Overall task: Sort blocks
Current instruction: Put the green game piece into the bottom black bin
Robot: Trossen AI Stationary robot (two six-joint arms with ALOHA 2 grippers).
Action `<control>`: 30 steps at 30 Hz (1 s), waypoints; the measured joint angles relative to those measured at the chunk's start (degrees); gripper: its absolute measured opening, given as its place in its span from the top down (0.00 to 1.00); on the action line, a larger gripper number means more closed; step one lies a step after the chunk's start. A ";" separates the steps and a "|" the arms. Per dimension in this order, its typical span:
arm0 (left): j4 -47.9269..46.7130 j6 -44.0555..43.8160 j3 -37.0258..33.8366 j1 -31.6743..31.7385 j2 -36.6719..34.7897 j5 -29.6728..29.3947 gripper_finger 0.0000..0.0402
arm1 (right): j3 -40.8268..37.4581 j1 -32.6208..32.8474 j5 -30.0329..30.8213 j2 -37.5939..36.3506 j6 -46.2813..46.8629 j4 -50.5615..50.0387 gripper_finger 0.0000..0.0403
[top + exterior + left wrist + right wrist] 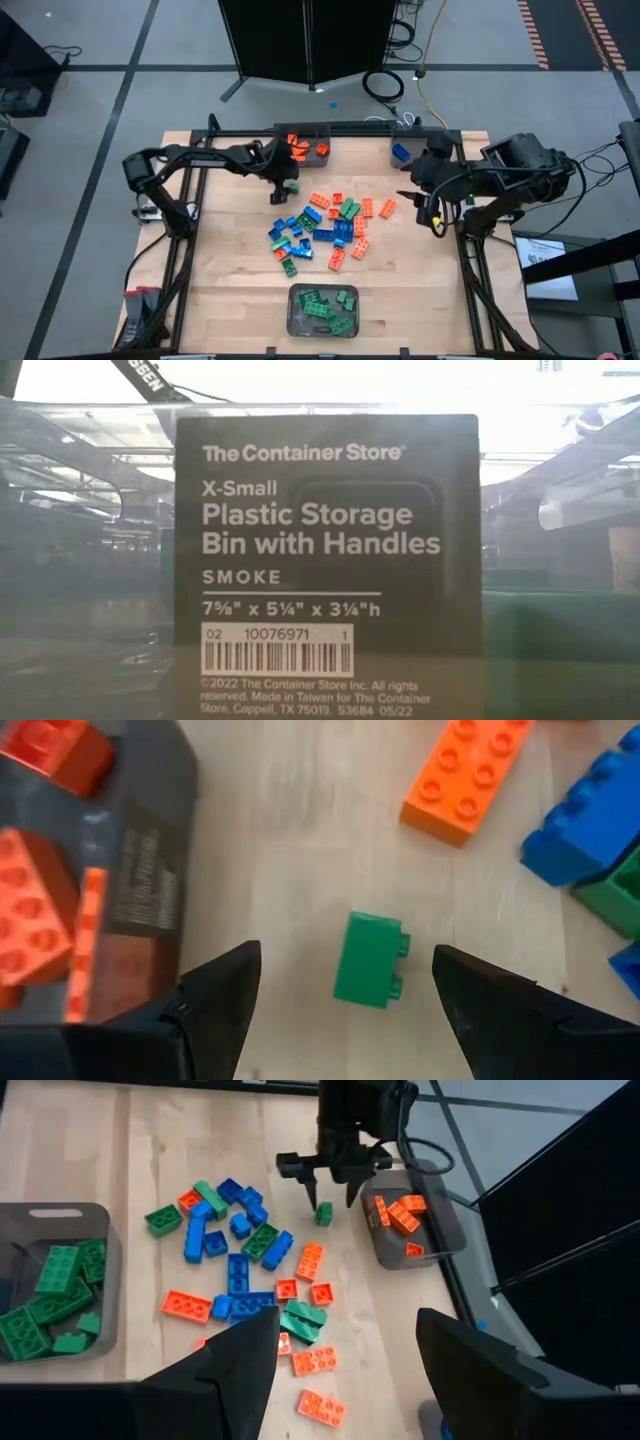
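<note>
The left tool (340, 1005) hangs with its two dark fingers spread wide on either side of a small green studded plastic brick (371, 960), which lies on its side on the pale wooden tabletop (290, 840), apart from both fingers; that straddle looks like the set-up for a pinch, so I judge the step in hand to be picking this green brick; it sits just beside the grey translucent bin of orange bricks (303, 147) at the far edge, the wrong home for it, which would explain why it is singled out. The grey translucent bin of green bricks (323, 310) waits at the near edge, well apart, presumably its destination. The right tool (345, 1370) hovers off to the right side of the tabletop, fingers parted and nothing between them, near a third grey bin holding a blue brick (402, 152); it appears to be waiting. A loose heap of orange, green and blue studded bricks (325, 228) lies mid-tabletop, so much sorting remains.
</note>
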 joint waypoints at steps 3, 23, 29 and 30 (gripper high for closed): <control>-0.04 1.17 0.00 -0.02 1.38 0.17 0.26 | 0.00 -0.73 -0.01 0.00 -0.66 0.00 0.43; -1.52 -2.28 0.07 -0.20 2.24 -0.44 0.80 | 0.00 -2.40 -0.39 0.00 1.32 0.00 0.43; -6.26 -9.59 2.01 -1.42 -5.38 -0.35 0.80 | 0.00 -2.40 -0.38 0.00 -1.11 2.30 0.43; -6.77 -12.05 2.35 -1.74 -7.18 -0.33 0.80 | 0.00 -2.40 -0.37 0.00 -2.06 3.11 0.43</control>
